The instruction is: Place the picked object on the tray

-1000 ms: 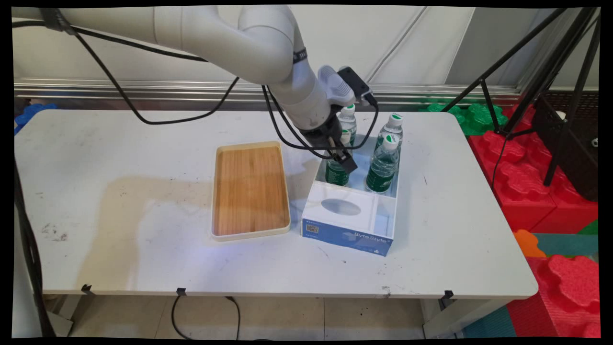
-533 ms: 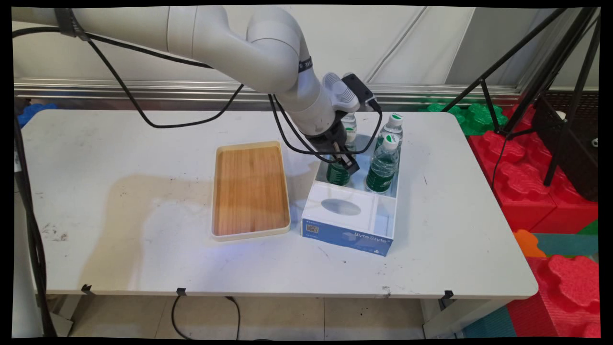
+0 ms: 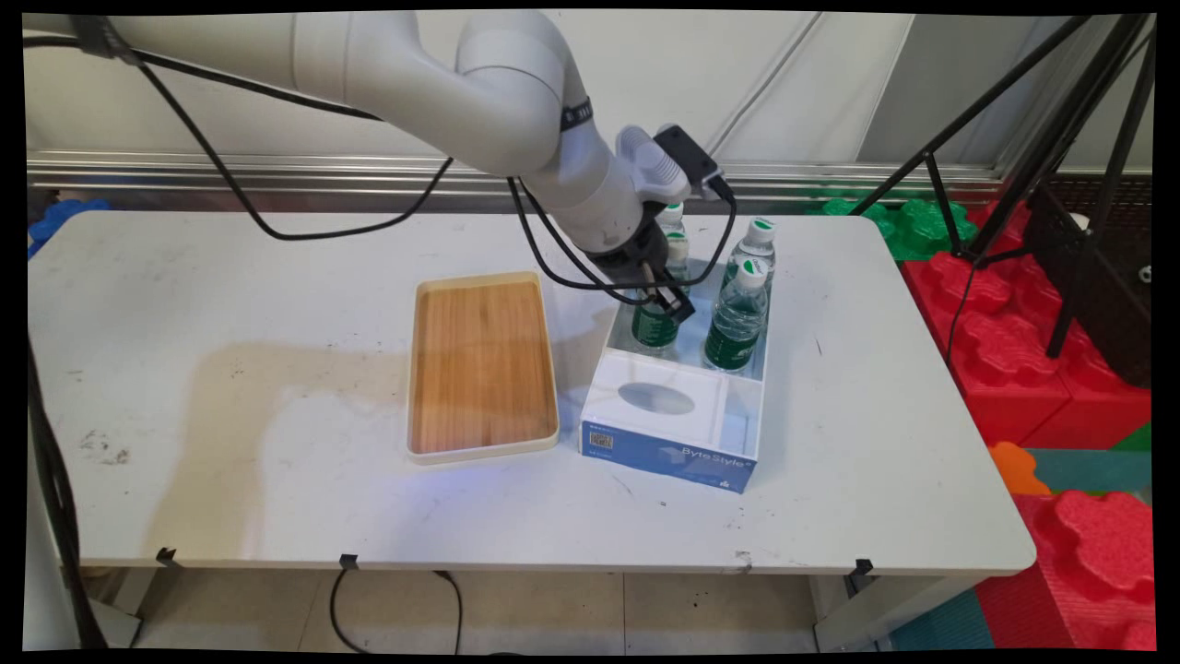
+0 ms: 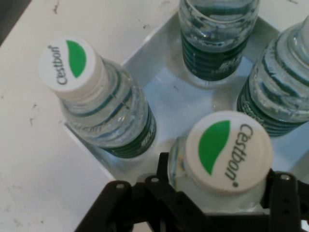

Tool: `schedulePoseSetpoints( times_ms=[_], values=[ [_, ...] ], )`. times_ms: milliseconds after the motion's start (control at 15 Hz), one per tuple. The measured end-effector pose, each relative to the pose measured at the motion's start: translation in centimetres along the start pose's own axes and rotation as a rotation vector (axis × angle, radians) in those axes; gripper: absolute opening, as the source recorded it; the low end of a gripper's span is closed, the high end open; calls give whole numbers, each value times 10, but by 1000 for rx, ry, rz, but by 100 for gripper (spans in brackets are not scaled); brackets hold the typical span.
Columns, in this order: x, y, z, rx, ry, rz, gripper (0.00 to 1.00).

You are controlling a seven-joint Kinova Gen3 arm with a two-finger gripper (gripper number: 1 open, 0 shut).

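My gripper (image 3: pixel 666 300) reaches down into an open white and blue box (image 3: pixel 673 433) that holds several clear water bottles with green labels and white caps. It is shut on the neck of the near-left bottle (image 3: pixel 653 330). In the hand view this bottle's cap (image 4: pixel 228 151) sits between the two fingers of the gripper (image 4: pixel 222 193). Another bottle (image 4: pixel 96 96) stands to its left against the box wall, and two more (image 4: pixel 217 38) (image 4: pixel 285 87) stand beyond it. In the main view the near-right bottle (image 3: pixel 737 318) and the far-right bottle (image 3: pixel 758 242) stand upright.
A wooden tray with a cream rim (image 3: pixel 481 364) lies on the white table (image 3: pixel 230 415), just left of the box. A black tripod (image 3: pixel 1014 138) and red foam blocks (image 3: pixel 1032 341) stand off the table's right end. Black cables (image 3: pixel 553 258) hang from the arm.
The hand has risen slightly, and the near-left bottle stands a little higher in the box than before. The other bottles, the box and the tray have not moved.
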Motion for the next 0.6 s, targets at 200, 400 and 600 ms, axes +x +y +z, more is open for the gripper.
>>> schedulePoseSetpoints(
  times_ms=[200,400,600],
  values=[
    [1,-1,-24,12,29,-5,0],
    [2,-5,-55,29,62,-10,0],
    [-2,-12,-92,53,91,-25,0]
  ],
)
